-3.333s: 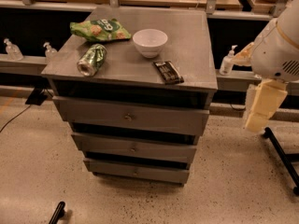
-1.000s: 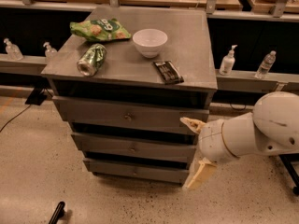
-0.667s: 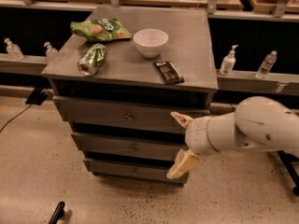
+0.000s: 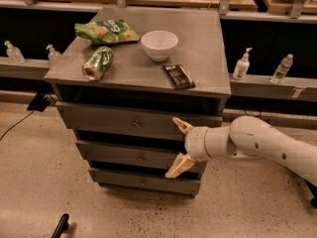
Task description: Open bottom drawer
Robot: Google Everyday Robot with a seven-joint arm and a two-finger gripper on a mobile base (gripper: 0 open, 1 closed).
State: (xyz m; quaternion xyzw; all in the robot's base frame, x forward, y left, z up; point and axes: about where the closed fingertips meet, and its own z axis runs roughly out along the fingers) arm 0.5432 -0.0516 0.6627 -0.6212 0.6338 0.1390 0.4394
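Claw (image 4: 180, 147) (fingers spread) hangs above bottom drawer (image 4: 124, 179).

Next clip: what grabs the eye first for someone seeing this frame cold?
The big white arm reaching in from the right, its gripper open in front of the middle drawer of the grey cabinet. The bottom drawer below looks shut. On top sit a white bowl, a green snack bag and a green can on its side.

White rounded arm (image 4: 277, 145), dark screws (image 4: 255, 145), cream-fingered pincer (image 4: 171, 148) at tip
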